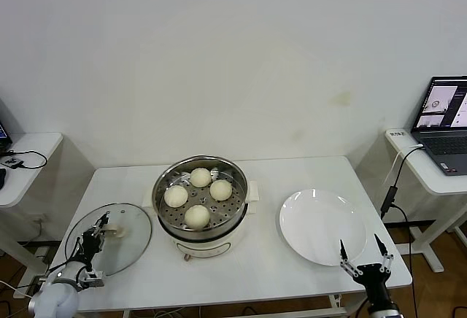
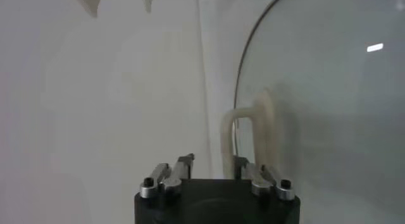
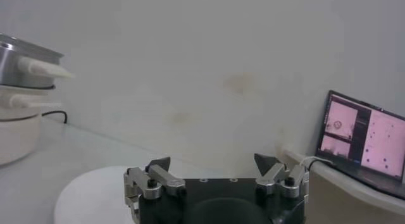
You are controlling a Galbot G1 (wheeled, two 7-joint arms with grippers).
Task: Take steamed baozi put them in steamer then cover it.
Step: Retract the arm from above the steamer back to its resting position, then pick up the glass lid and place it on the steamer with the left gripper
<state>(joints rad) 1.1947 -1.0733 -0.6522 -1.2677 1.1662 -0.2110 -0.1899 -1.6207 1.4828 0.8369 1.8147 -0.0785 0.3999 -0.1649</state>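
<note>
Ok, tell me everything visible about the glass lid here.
The glass lid is round and clear, with a thin metal rim and a cream handle at its centre. It lies flat on the white table, to the robot's left of the steamer and apart from it. The left gripper sits at the handle, fingers closing around it.

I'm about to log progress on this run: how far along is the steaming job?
Done: all four baozi sit on the perforated tray in the steamer, and the white plate is bare. In hand: the left pincer is at the handle of the glass cover, which lies on the table. The right pincer waits open near the plate. Left: lift the cover onto the steamer.
</note>
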